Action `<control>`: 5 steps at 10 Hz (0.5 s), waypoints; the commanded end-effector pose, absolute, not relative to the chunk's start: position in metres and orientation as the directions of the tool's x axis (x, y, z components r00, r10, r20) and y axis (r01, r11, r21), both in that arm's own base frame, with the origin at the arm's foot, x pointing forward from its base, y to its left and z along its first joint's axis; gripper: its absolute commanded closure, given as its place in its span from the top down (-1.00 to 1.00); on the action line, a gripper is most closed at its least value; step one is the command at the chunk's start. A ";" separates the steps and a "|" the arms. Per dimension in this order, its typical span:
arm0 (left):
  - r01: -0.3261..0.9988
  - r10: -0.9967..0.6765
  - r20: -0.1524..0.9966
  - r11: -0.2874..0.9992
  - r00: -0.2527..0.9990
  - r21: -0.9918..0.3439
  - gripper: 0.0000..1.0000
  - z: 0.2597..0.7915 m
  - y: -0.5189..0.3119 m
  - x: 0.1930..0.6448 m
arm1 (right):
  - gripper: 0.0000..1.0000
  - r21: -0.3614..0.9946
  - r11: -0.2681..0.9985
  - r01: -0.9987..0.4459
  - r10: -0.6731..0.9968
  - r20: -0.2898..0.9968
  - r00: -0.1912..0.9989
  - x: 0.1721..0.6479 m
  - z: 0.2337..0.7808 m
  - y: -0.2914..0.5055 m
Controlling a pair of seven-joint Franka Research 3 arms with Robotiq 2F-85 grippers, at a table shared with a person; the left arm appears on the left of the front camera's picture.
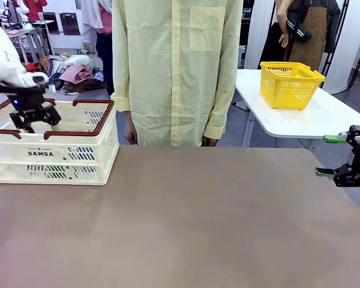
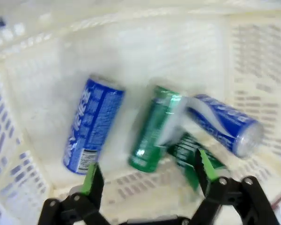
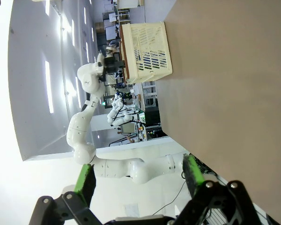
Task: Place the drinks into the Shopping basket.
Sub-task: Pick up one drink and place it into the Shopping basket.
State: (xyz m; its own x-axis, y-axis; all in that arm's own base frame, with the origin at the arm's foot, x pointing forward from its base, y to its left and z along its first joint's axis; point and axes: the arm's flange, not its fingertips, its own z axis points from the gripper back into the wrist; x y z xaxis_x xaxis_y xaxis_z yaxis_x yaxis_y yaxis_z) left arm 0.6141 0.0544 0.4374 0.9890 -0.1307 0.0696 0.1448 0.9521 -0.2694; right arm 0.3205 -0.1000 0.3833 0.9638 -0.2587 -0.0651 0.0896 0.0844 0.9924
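Note:
The cream Shopping basket (image 1: 66,155) with brown handles stands at the table's far left. My left gripper (image 1: 35,115) hangs over its inside, open and holding nothing. In the left wrist view the left gripper (image 2: 147,176) looks down at the basket's floor (image 2: 131,56), where the drinks lie on their sides. A blue can (image 2: 91,124) is on the left and a green can (image 2: 154,129) in the middle. Another blue can (image 2: 222,123), blurred, rests beside a darker green one (image 2: 187,150). My right gripper (image 1: 329,156) stands open past the table's right edge, away from the basket (image 3: 147,49).
A person in a pale yellow shirt (image 1: 174,72) stands at the far side of the brown table (image 1: 180,228), hands down. Behind on the right, a yellow mesh basket (image 1: 288,84) sits on a white table (image 1: 324,120).

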 end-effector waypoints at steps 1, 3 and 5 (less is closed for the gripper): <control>0.214 -0.155 0.154 0.825 0.976 -0.524 1.00 0.495 0.072 0.599 | 1.00 0.993 0.073 0.092 -0.270 -0.069 0.960 0.322 0.387 -0.098; 0.262 -0.085 0.269 0.618 0.960 -0.741 1.00 0.551 0.075 0.555 | 1.00 0.993 0.073 0.092 -0.270 -0.069 0.960 0.322 0.387 -0.098; 0.287 -0.068 0.284 0.404 0.956 -0.869 1.00 0.577 0.098 0.505 | 1.00 0.993 0.073 0.092 -0.270 -0.069 0.960 0.322 0.387 -0.098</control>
State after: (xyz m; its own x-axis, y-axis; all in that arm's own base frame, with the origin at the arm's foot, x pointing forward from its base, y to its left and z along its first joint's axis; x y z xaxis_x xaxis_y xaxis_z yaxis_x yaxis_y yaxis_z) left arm 0.5290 0.0792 0.5951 0.9495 -0.0627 0.3073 0.2952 0.5094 -0.8083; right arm 0.3206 -0.0998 0.3833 0.9639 -0.2580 -0.0651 0.0897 0.0847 0.9924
